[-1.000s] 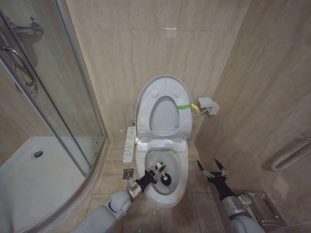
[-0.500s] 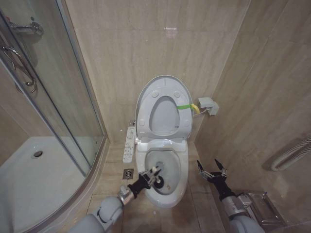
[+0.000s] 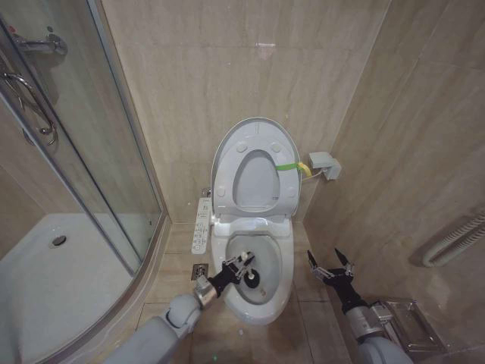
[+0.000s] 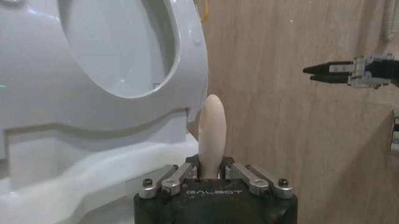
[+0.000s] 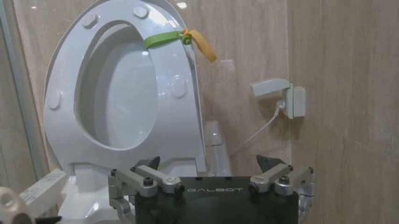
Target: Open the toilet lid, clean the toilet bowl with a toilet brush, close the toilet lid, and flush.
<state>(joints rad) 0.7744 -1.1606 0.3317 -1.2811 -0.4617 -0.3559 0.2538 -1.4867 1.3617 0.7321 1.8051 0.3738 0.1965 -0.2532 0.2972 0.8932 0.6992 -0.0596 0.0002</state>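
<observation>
two end effectors in my feed: my left end effector (image 3: 241, 267) grips the thin white-handled, dark-headed toilet brush (image 3: 250, 274) inside the white ceramic toilet bowl (image 3: 279, 284), glossy white oval lid (image 3: 227, 148) raised, while my right end effector (image 3: 330, 267) hangs spread wide beside it.

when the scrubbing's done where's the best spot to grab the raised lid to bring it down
Probably the top rim of the toilet lid, or the green-yellow strap on its right edge. The lid stands upright against the wall, so come from the front and pull forward. The open right end effector waits on that side; the left end effector holds the toilet brush.
</observation>
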